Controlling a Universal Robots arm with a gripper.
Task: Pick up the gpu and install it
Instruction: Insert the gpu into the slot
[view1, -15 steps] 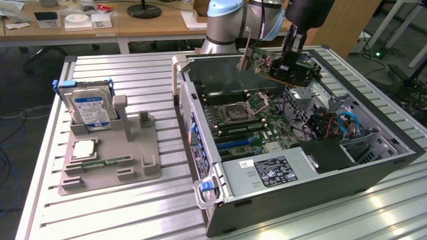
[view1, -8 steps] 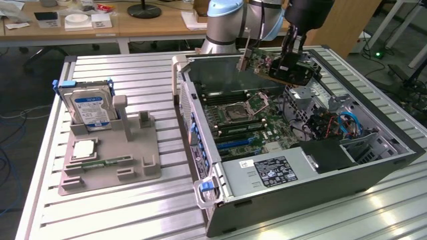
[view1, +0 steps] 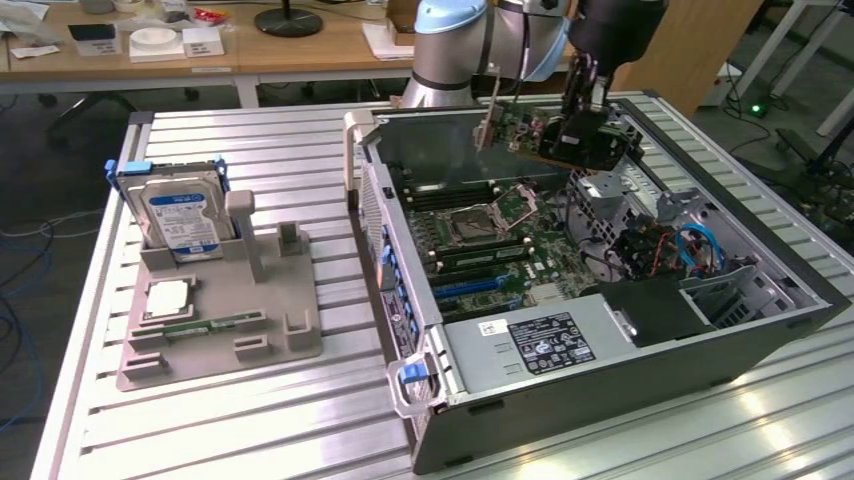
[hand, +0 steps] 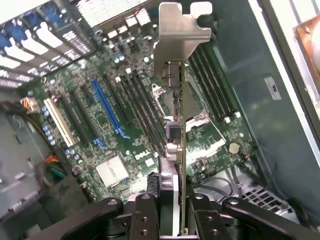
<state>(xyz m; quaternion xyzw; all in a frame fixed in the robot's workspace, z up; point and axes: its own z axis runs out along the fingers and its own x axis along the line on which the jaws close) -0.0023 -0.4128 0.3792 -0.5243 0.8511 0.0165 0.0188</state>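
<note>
The gpu (view1: 541, 138) hangs in the air above the back part of the open computer case (view1: 747, 330), tilted, with its pale metal bracket (view1: 489, 125) toward the exterior view's left. My gripper (view1: 579, 135) is shut on it. In the wrist view the gpu (hand: 178, 145) is seen edge-on between the black fingers (hand: 145, 215), its bracket (hand: 180, 35) pointing away from the camera. My gripper (hand: 173, 220) clamps the card's near end. Below lies the motherboard (hand: 125, 150) with a blue slot (hand: 107, 107) and black slots beside it; the card is well clear of them.
A grey holder (view1: 220, 330) on the slatted table at the exterior view's left carries a silver hard drive (view1: 180, 220), a processor (view1: 167, 298) and a green memory stick (view1: 214, 325). Inside the case sit the power supply (view1: 534, 345) and cable bundles (view1: 667, 250). A desk stands behind.
</note>
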